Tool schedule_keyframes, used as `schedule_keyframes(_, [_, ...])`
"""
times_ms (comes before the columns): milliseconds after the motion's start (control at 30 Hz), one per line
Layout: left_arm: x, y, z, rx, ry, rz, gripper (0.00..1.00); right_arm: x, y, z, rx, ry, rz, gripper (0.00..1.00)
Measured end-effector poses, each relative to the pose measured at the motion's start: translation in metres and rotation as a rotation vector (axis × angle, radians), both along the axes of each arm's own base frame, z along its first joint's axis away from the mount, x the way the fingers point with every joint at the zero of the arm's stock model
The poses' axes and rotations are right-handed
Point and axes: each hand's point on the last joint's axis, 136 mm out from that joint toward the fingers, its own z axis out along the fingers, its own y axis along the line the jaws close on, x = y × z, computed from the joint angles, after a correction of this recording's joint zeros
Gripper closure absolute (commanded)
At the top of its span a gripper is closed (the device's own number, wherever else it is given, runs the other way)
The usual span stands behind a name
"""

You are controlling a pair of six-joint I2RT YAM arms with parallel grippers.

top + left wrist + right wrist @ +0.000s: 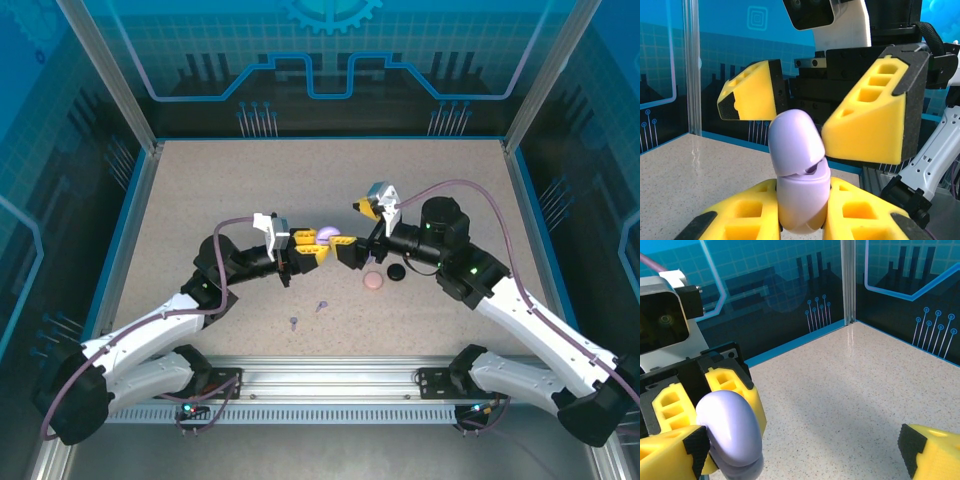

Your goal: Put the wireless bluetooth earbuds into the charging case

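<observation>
My left gripper (802, 220) clamps the lavender charging case (799, 170) at frame centre, offering it, I judge, to my wide-open right gripper (357, 230); two lavender earbuds (293, 322) lie loose, lower centre.

No lettering, brand or number is legible. At twelve o'clock the back wall (330, 70) carries a gear emblem (331, 12) and circuit-line graphics, without words.

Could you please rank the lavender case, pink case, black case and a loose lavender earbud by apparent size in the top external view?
1. lavender case, though it is raised nearer the camera.
2. pink case and black case: alike.
3. lavender earbud.
</observation>
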Motion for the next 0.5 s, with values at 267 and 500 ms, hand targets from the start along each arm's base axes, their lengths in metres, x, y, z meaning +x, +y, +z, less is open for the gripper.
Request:
schedule_keyframes(267, [-0.0023,-0.0005,-0.0051,0.013,-0.009,-0.009,0.98,0.0085,-0.0023,0.0032,-0.007,0.001,-0.024,0.0])
schedule_keyframes(500, [-0.0022,-0.0004,-0.0076,0.018,-0.009,-0.008,0.99,0.0075,-0.0014,0.0087,0.001,-0.006,-0.015,0.0])
